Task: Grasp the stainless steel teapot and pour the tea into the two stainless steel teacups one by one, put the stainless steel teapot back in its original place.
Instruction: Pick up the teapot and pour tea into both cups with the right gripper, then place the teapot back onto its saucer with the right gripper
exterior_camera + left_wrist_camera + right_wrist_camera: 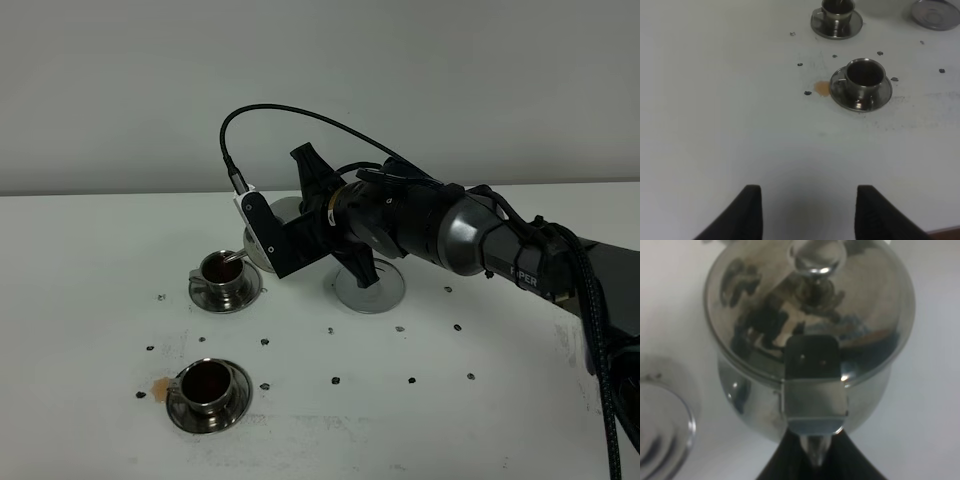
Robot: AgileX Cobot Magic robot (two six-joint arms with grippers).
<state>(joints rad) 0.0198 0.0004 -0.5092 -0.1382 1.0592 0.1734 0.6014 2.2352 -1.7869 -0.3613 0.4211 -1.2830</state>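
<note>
**Pour into far teacup in progress**

Step in hand, as you should read it: the second pour. The right hand [812, 460] is clamped on the loop handle [812, 390] of the stainless steel teapot [262, 232], and the pot is tipped with its thin spout [232, 256] reaching over the rim of the far teacup [221, 272]. That cup shows dark liquid inside. The near teacup [208, 386], on the side of the far cup towards the camera, also holds dark liquid, so you can judge it already served.

Position relative to the far teacup: the teapot hangs just above and beside it, on the side towards the empty saucer [369, 286]. The hand sits in front of the pot, between cup and empty saucer. In the right wrist view the knobbed lid [816, 257] is seated and the fingers close tight around the handle; no gap visible.

The left hand [807, 212] is wide open and holds nothing. It hovers over bare surface [715, 110], well apart from both cups.

Next move calls for: level the pot smoothly so the spout stops running before it leaves the cup rim, then carry it back to the empty saucer and set the flared base down centred. Note an orange stain [823, 88] just beside the near teacup's saucer [880, 97]; drips are a likely risk.
</note>
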